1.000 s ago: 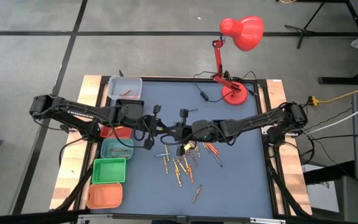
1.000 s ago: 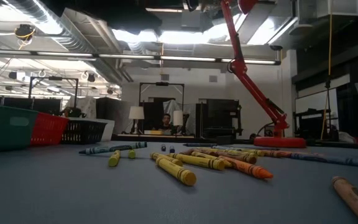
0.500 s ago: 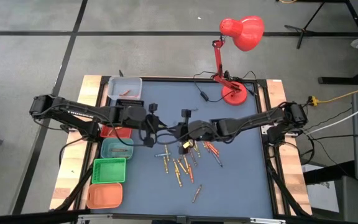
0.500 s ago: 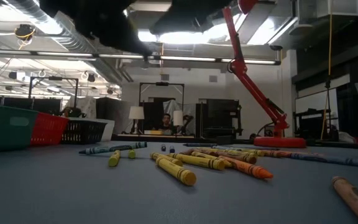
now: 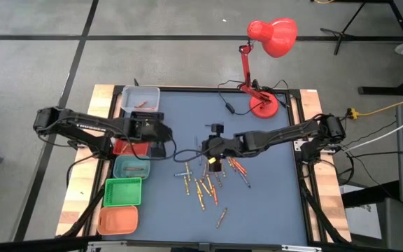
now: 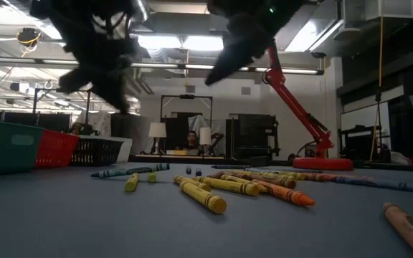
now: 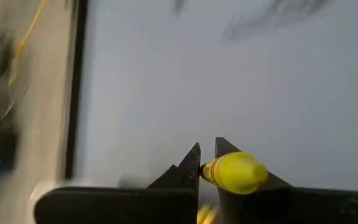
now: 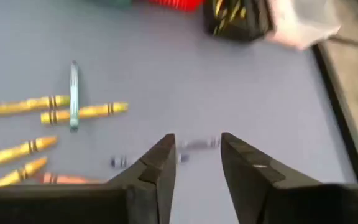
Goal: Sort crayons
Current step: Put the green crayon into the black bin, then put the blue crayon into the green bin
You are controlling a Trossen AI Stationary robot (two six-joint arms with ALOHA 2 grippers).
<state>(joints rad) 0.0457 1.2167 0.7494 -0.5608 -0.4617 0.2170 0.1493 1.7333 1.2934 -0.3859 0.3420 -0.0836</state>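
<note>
The left gripper (image 7: pixel 207 163) hung beside the red bin (image 5: pixel 124 148), fingers pinched on a yellow crayon (image 7: pixel 234 173). Right of that bin, the right gripper (image 8: pixel 196 155) hovered over the mat (image 5: pixel 271 203), fingers spread and empty. The other crayons (image 5: pixel 205 185) lay scattered on the mat beneath and just past that gripper, well right of the red bin.

Yellow, orange and blue crayons (image 5: pixel 205 183) lie on a grey-blue table (image 5: pixel 271 203), beside teal (image 5: pixel 131 167), green (image 5: pixel 122 192), orange (image 5: pixel 117 220) and red bins (image 5: pixel 122 148), under a red lamp (image 5: pixel 271 36).
</note>
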